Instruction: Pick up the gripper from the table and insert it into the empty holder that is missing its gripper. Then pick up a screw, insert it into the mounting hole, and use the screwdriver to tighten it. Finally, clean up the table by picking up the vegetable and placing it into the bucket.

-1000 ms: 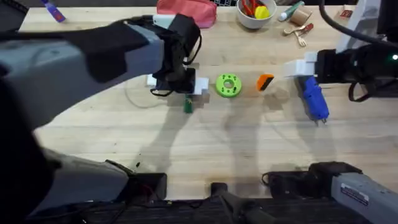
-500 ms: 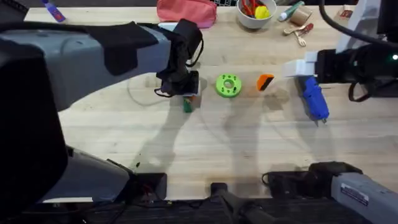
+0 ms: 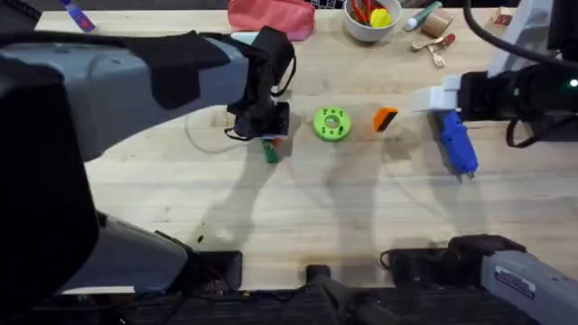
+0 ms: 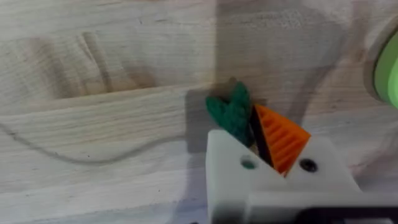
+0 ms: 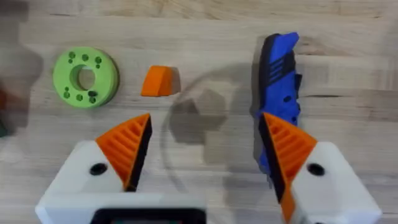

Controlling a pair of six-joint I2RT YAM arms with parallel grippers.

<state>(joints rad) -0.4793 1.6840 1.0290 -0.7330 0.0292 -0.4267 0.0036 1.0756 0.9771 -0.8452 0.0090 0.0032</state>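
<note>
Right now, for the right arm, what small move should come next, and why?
Probably ease the right gripper forward and down toward the small loose orange plastic wedge. Its jaws stand open, the wedge lies untouched on the wooden table ahead of them, and inserting it is the task's first step. The bright blue electric screwdriver beside one finger is for later.

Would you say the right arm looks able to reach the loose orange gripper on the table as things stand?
Probably yes. The right gripper is open, and the gripper lies on bare table ahead of it, apart from the green disc and the screwdriver. Nothing visible stands between them.
</note>
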